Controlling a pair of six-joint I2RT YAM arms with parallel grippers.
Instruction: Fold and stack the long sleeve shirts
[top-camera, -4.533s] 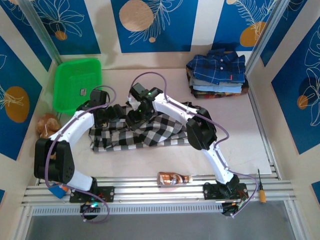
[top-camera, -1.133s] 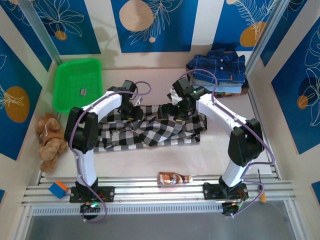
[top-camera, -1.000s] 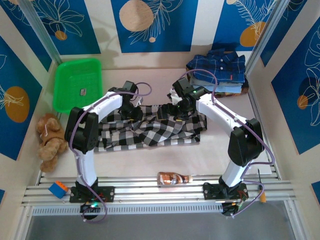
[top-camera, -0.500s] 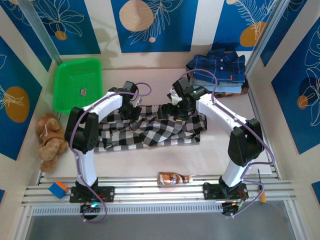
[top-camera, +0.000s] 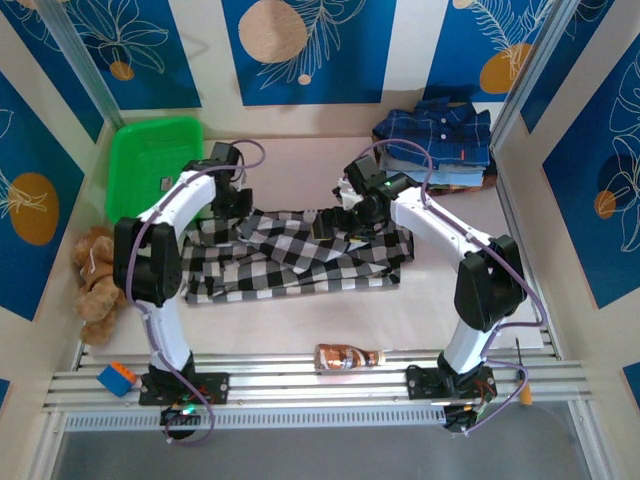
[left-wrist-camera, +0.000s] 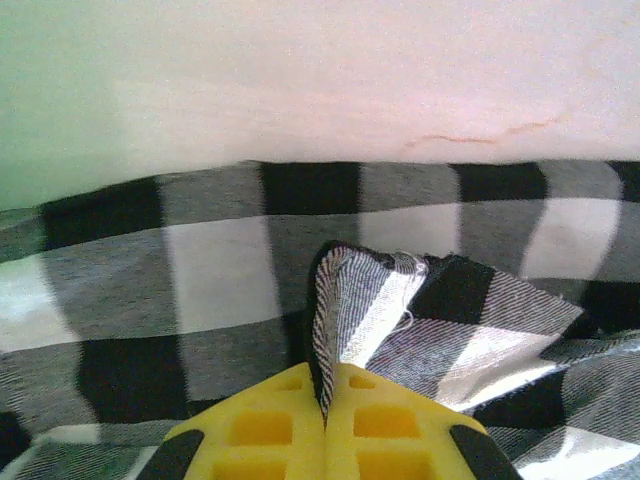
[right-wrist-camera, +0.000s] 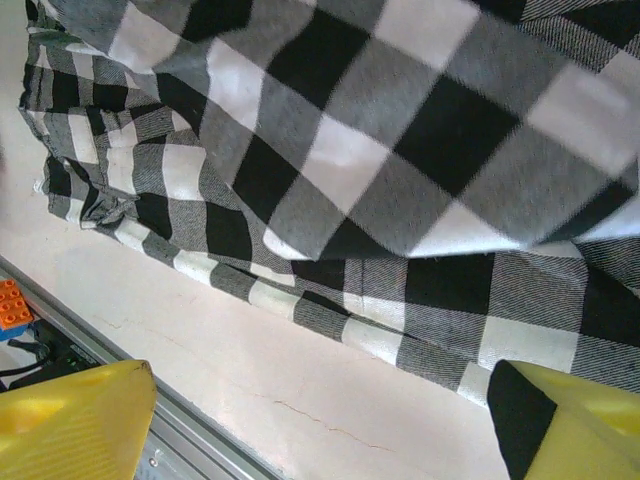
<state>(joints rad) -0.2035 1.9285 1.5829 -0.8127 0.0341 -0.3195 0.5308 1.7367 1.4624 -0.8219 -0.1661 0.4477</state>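
My left arm climbs from its base to an elbow out at 9 o'clock on the table, then reaches far and inward. That sets the left pincer (top-camera: 230, 203) on the far-left corner of the checked shirt (top-camera: 290, 255), at about 10 o'clock of the cloth. On the left wrist view the left pincer (left-wrist-camera: 325, 400) is clenched. Its yellow fingers (left-wrist-camera: 262, 428) are pressed together on a raised fold of the checked shirt (left-wrist-camera: 220, 280), and a raw hem edge stands up right at the seam between them.

My right arm bends at 3 o'clock and stretches in over the shirt's far edge, putting the right pincer (top-camera: 337, 222) at about 12 o'clock of the cloth. On the right wrist view the right pincer (right-wrist-camera: 320, 430) is released, its jaws wide apart with bare table between the tips. The checked shirt (right-wrist-camera: 380, 150) lies just beyond them toward 12 o'clock, and one layer hangs close to the lens.

The shirt is black-and-white check, spread crumpled across the middle of the table with bunched folds along its far side. The folded plaid shirts (top-camera: 435, 150) sit stacked at 1 o'clock on the table, the top one navy blue, well apart from both pincers.
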